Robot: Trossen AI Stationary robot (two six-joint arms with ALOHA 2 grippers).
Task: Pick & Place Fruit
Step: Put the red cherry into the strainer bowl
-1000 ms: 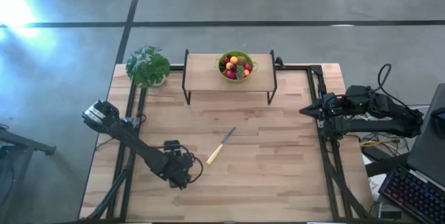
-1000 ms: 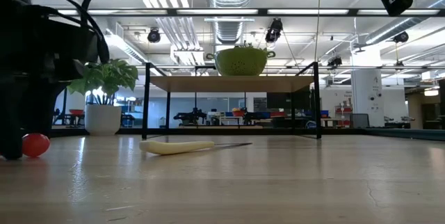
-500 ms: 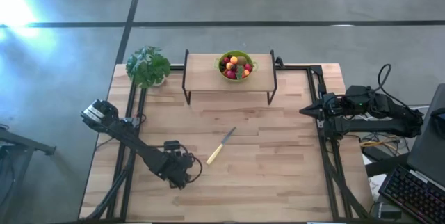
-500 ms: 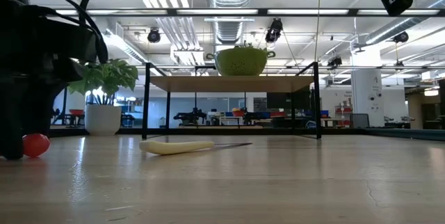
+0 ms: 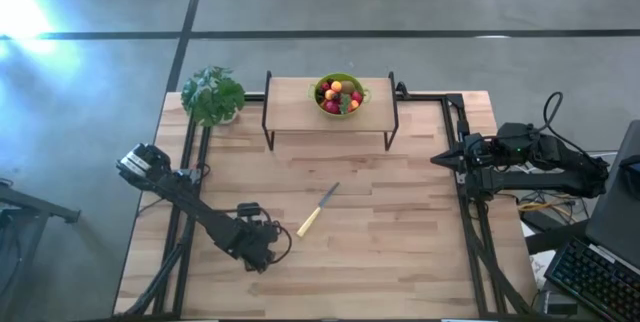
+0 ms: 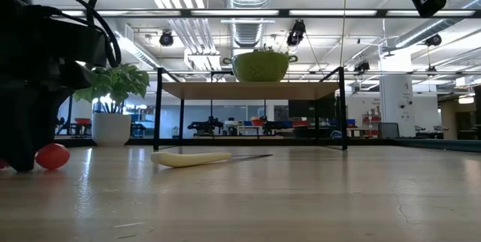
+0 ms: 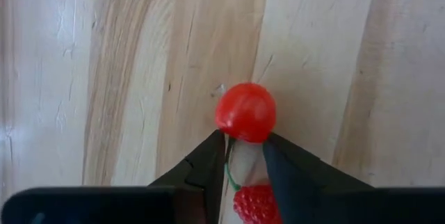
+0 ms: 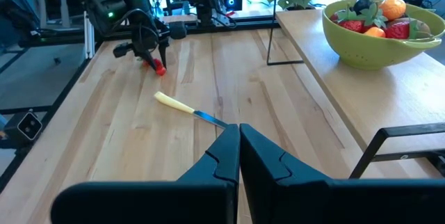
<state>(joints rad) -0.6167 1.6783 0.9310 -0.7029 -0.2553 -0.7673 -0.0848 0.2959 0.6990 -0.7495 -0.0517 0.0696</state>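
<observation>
The left wrist view shows the left arm's fingers (image 7: 244,156) low over the pale wooden bench (image 7: 104,78), their two dark tips partly apart and pressed against the near side of a small round red fruit (image 7: 245,112), which rests on the boards just past them. Whether the fingers actually have hold of it, I cannot tell. Between the fingers, nearer the wrist, sits a red strawberry-like piece (image 7: 254,204) with a thin green stalk.

From the low view, the same red fruit (image 6: 52,155) lies on the bench right beside the dark bulk of the left arm. Looking down from the high view, the left arm's fingers (image 5: 262,253) sit toward the front left of the bench, close to a pale-handled knife (image 5: 317,211) lying near the middle.

Farther back stands a black-framed wooden shelf (image 5: 300,102), and on it a green bowl (image 5: 340,95) heaped with fruit. A leafy green potted plant (image 5: 212,95) stands at the back left corner.

The right arm's fingers (image 8: 239,144) are clenched together on nothing, waiting above the right edge of the bench.
</observation>
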